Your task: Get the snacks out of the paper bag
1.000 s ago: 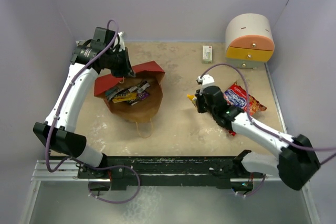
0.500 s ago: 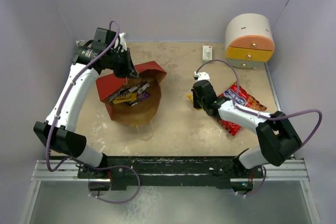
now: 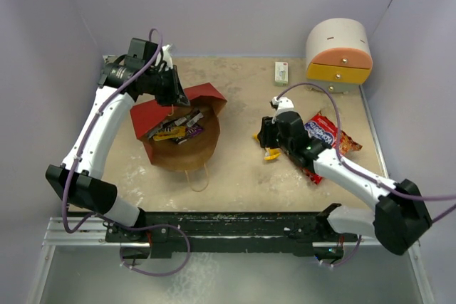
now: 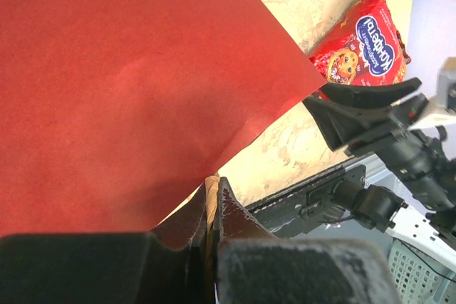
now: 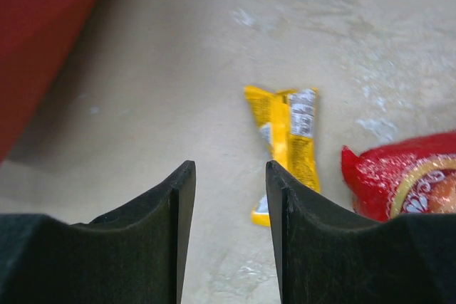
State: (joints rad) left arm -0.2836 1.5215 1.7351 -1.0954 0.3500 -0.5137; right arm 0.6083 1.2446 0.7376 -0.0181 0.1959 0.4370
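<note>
The red paper bag (image 3: 187, 97) lies tipped on the table, its brown inside facing the camera. Several small candy bars (image 3: 177, 127) in yellow, dark and silver wrappers lie in its mouth. My left gripper (image 3: 171, 87) is shut on one of the bag's string handles; in the left wrist view the jaws pinch the brown twisted handle by the red wall (image 4: 128, 83). My right gripper (image 3: 266, 142) is open and empty just above the table. A yellow candy bar (image 5: 288, 140) lies ahead of its right finger (image 3: 271, 153). The red crisp packet (image 3: 324, 137) lies right of it (image 5: 406, 183).
A white round-topped mini chest (image 3: 339, 55) with orange and yellow drawers stands at the back right. A small white box (image 3: 281, 72) lies left of it. Purple walls close in the table on three sides. The bag's other string handle (image 3: 196, 176) trails toward the near edge.
My right wrist has turned a little; the yellow bar now lies lower, beside its open fingers. The left gripper still holds the bag handle, barely moved.
</note>
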